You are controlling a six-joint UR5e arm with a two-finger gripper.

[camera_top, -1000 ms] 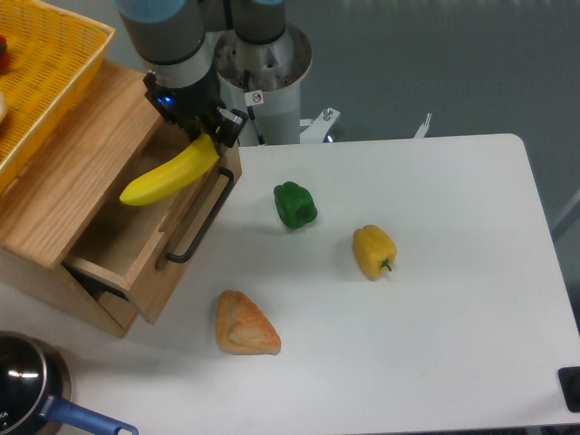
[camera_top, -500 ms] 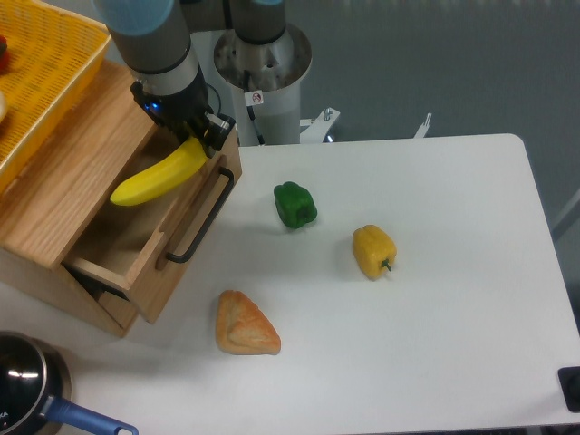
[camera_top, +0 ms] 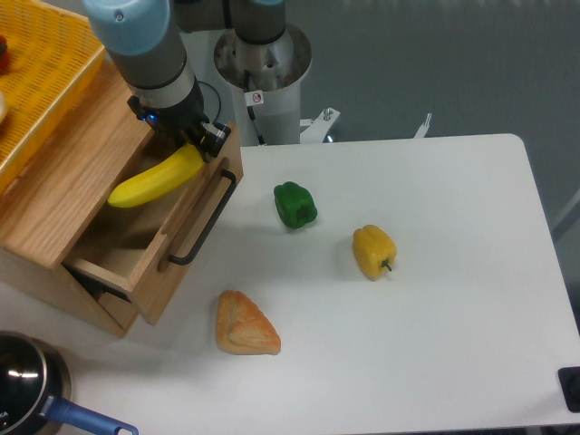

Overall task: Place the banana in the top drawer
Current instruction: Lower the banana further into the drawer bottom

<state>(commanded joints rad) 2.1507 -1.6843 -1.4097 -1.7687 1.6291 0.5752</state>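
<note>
The gripper [camera_top: 188, 145] is pinched on the banana [camera_top: 156, 178], clamping it at its right, upper end, fingers drawn in tight against the yellow skin. The banana hangs at a slant, its free end pointing down and to the left, right over the open cavity of the top drawer [camera_top: 154, 237]. Whether the low tip touches the drawer's inside cannot be told from this angle. The drawer is pulled out toward the near right, and its black bar handle [camera_top: 201, 220] runs along the front panel. The arm's grey wrist with the blue cap [camera_top: 127, 25] stands above the wooden cabinet [camera_top: 63, 181], just left of the robot's round base [camera_top: 263, 54].

Out on the white table [camera_top: 435, 299], a green bell pepper [camera_top: 294, 205] sits just right of the drawer front, and a yellow bell pepper [camera_top: 373, 251] lies farther right and nearer, the two apart from each other. A wedge of bread [camera_top: 245, 324] rests at the near side, below the drawer's corner. A yellow basket [camera_top: 41, 68] sits on top of the cabinet at the far left, and a dark pan with a blue handle [camera_top: 41, 394] shows at the near left corner.
</note>
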